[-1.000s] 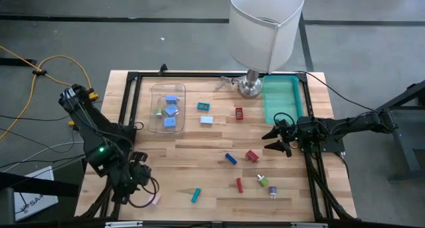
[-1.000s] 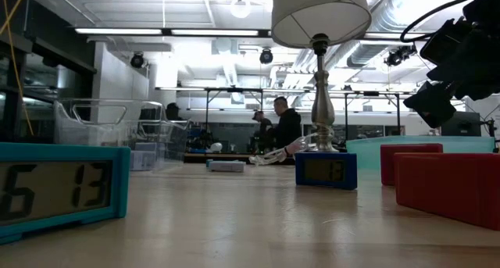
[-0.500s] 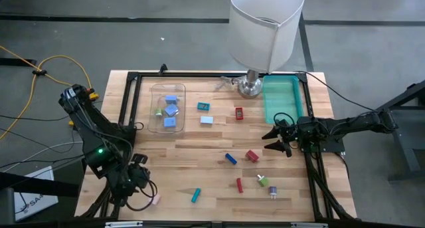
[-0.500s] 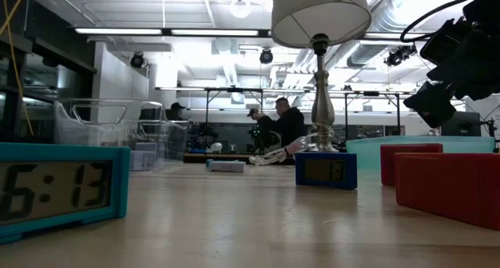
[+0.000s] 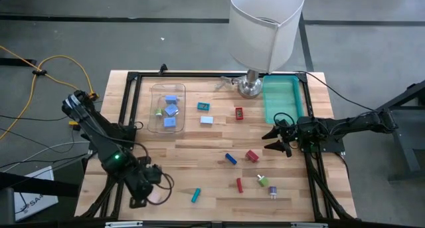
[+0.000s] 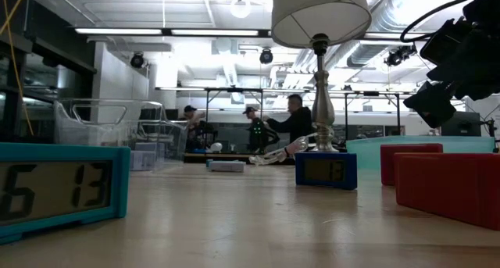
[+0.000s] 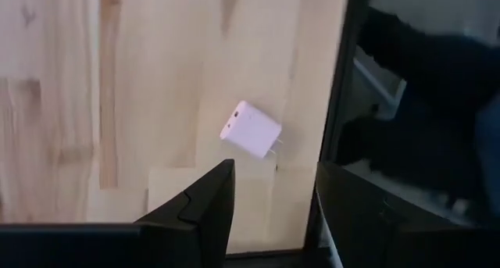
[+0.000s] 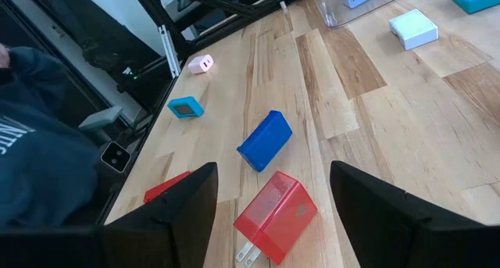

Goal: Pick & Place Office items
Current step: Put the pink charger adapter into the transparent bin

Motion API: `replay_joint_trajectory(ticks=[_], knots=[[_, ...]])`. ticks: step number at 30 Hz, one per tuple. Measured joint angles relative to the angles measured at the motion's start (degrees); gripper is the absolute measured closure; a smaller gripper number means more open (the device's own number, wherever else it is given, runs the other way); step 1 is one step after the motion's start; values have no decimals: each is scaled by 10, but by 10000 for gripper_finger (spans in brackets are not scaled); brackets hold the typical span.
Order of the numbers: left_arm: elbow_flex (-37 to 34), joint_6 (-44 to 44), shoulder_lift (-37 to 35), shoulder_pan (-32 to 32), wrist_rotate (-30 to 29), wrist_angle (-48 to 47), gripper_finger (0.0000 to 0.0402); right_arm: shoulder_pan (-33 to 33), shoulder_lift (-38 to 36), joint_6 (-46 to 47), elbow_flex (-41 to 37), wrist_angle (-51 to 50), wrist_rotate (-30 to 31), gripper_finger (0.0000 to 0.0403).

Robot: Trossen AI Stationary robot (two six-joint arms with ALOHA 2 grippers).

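1. Left gripper (image 5: 147, 190) hovers high at near-left corner of table (image 5: 199, 151), right over the pink charger (image 7: 251, 130). Wrist view shows the fingers (image 7: 205, 201) partly spread w/ the charger well beyond the tips, not held. Prob. lining up for a pick.
2. Pink charger lies flat on the wood, close to the black frame rail (image 5: 125, 121) at table edge; tight spot, so approach likely has to come from above.
3. Right gripper (image 5: 277, 139) waits at right side of table, jaws spread wide, holding nothing. Its wrist view looks over a red plug block (image 8: 275, 212) and dark blue block (image 8: 264, 140), both near it.
4. Clear bin (image 5: 167, 107) at far-left already holds light blue blocks + a green bit; looks like the drop spot for sorted items. Teal tray (image 5: 281, 98) at far-right seems empty.
5. Still loose on table: teal clock (image 5: 203, 106), light blue block (image 5: 206, 119), red piece (image 5: 239, 113) mid-far; teal stick (image 5: 196, 195), red stick (image 5: 239, 184), green bit (image 5: 263, 182) near edge.
6. Lamp (image 5: 264, 28) stands at far side, not part of the sort.
7. Judgement: task partway, most items still out.
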Motion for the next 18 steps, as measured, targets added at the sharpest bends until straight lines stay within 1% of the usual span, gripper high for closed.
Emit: replay_joint_trajectory(ticks=[4,7,11,18], knots=[[0,-90,4,3,-1,0,227,0,0,0,0,0,0,167],[0,-149,4,-5,-20,0,227,0,0,0,0,0,0,167],[0,-226,7,-30,-54,1,227,0,0,0,0,0,0,167],[0,-345,25,-69,-88,6,227,0,0,0,0,0,0,167]])
